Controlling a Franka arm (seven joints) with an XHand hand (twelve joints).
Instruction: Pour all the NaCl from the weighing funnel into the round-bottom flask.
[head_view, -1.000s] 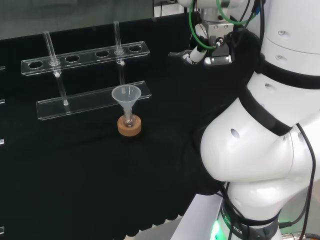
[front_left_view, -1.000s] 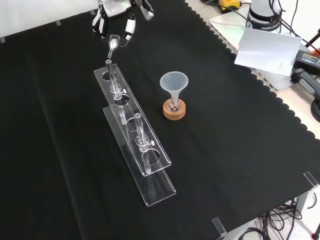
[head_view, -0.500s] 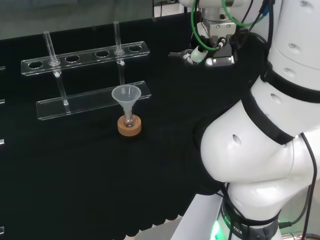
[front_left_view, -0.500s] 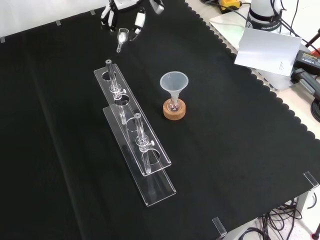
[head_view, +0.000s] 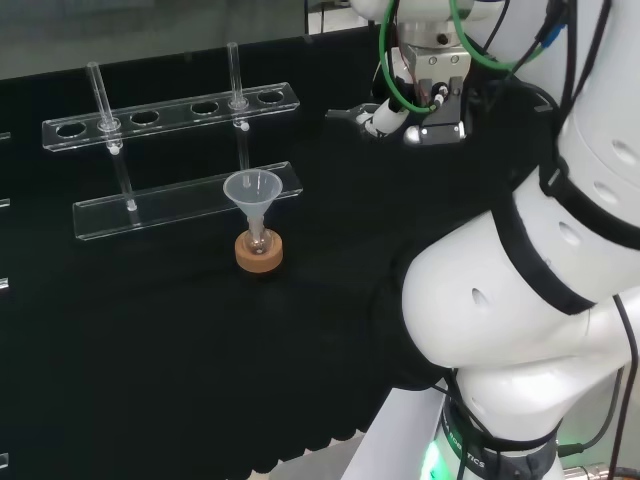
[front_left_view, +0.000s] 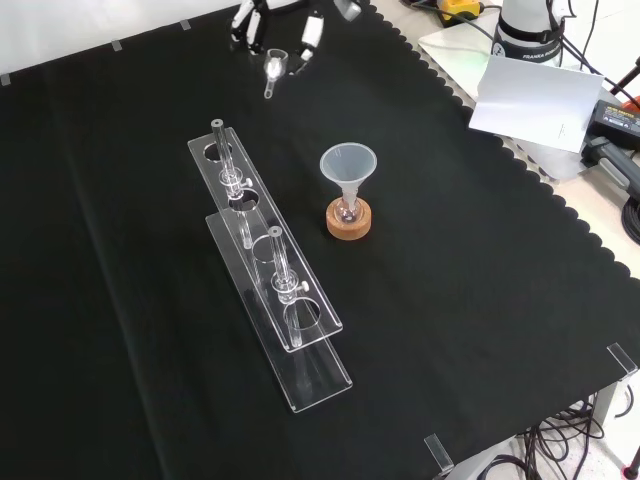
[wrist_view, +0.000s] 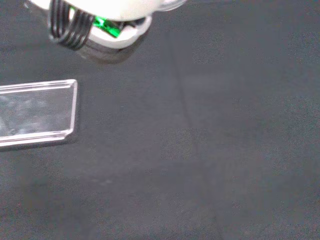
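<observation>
A small round-bottom flask (front_left_view: 347, 212) sits on a cork ring (front_left_view: 348, 220) with a clear plastic funnel (front_left_view: 348, 165) in its neck; in the head view the flask (head_view: 259, 240) stands mid-cloth on its cork ring (head_view: 259, 252) under the funnel (head_view: 252, 191). At the top of the front view the hand (front_left_view: 290, 22) is shut on a small glass weighing funnel (front_left_view: 273, 69), held above the cloth up and left of the flask. In the head view the hand (head_view: 378, 115) hangs right of the rack.
A clear acrylic rack (front_left_view: 265, 260) with two glass tubes lies left of the flask in the front view; in the head view this rack (head_view: 170, 110) is behind the flask. The rack's end plate (wrist_view: 36, 113) shows in the wrist view. The arm's white links (head_view: 530, 250) fill the right.
The hand has carried the weighing funnel rightward and slightly up in the front view, away from the rack's far end and toward the line of the flask.
</observation>
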